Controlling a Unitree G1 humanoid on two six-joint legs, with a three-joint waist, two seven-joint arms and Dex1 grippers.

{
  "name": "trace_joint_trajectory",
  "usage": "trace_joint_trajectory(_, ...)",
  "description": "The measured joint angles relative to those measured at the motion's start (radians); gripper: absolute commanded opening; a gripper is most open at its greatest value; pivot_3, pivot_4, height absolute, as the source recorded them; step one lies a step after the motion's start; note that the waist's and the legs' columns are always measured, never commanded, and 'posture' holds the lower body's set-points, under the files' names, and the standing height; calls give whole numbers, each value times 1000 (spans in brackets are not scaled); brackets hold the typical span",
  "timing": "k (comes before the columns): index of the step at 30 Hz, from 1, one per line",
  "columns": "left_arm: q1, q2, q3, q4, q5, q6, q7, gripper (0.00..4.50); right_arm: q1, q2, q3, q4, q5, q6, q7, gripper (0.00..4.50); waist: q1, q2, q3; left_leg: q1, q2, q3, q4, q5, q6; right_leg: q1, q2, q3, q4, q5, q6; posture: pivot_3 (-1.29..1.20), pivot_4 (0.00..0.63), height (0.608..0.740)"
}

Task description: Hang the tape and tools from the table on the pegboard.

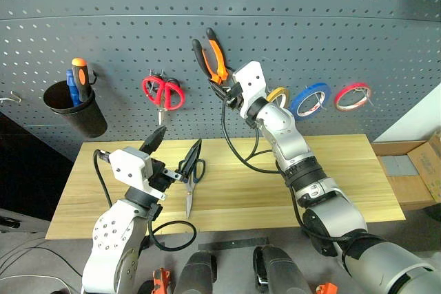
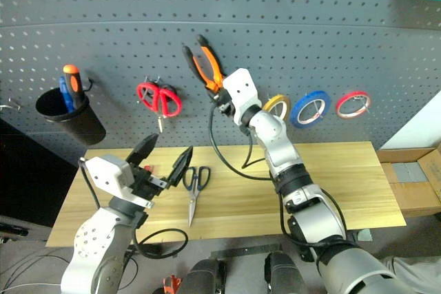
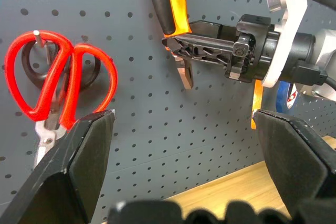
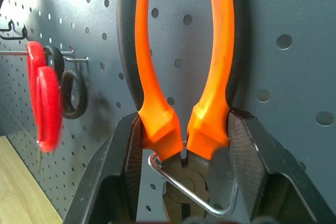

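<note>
My right gripper (image 1: 225, 87) is up at the dark grey pegboard (image 1: 344, 32), shut on the orange-and-black pliers (image 1: 215, 56) just above their joint, handles pointing up. In the right wrist view a wire hook (image 4: 195, 194) sits between the pliers' (image 4: 210, 77) handles at the joint. The yellow tape (image 1: 277, 94) hangs on the board just behind that arm. The dark-handled scissors (image 2: 195, 187) lie on the wooden table (image 1: 344, 170), blades toward me. My left gripper (image 1: 179, 139) hovers open above the table's left part, just left of the scissors' handles.
Red-handled scissors (image 1: 163, 92) hang left of the pliers. A blue tape roll (image 1: 310, 99) and a red one (image 1: 353, 96) hang to the right. A black cup (image 1: 76, 111) at far left holds an orange-handled screwdriver (image 1: 80, 77). A cardboard box (image 1: 413, 170) stands right of the table.
</note>
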Motion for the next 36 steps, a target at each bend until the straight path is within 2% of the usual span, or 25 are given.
trace_joint_trajectory(7, -7, 4, 0, 0, 0, 2, 2, 4500, 44, 13, 2, -58, 19, 67, 22, 4480, 0, 0, 0, 0, 0, 0, 0, 0, 0, 0, 0, 0, 0, 0, 0, 109, 244, 740)
trace_joint_trajectory(14, -10, -4, 15, 6, -1, 7, 28, 4500, 102, -16, 2, -199, 44, 144, 27, 4480, 8, 1, 1, 0, 0, -1, 0, 0, 1, 1, 0, -1, -2, 1, -1, 103, 245, 740)
trace_joint_trajectory(18, -7, -13, 31, 20, -3, 49, 66, 4500, 192, -57, 11, -324, 45, 211, 53, 4480, 6, 1, 1, -1, 0, -2, -3, 0, 1, 0, 0, -1, -3, 1, -1, 98, 236, 740)
trace_joint_trajectory(26, 19, -15, 41, 41, -27, 261, 130, 4500, 525, -183, 63, -728, 185, 472, 221, 4480, 5, 1, 2, -1, 0, -3, -4, 0, 1, 2, 0, -3, -6, 0, -1, 67, 246, 740)
trace_joint_trajectory(31, 0, 8, 1, 69, -30, 470, 165, 4500, 694, -299, 151, -862, 278, 666, 337, 4480, -1, 3, 4, 2, 0, -4, -4, 1, 1, 4, 0, -3, -5, 0, -1, 56, 259, 740)
trace_joint_trajectory(36, -82, 9, -58, 165, 74, 643, 280, 4500, 757, -359, 225, -895, 281, 759, 372, 4480, -5, 0, 7, 3, 0, -3, -4, 1, 2, 5, 1, -3, -4, 0, -1, 56, 268, 740)
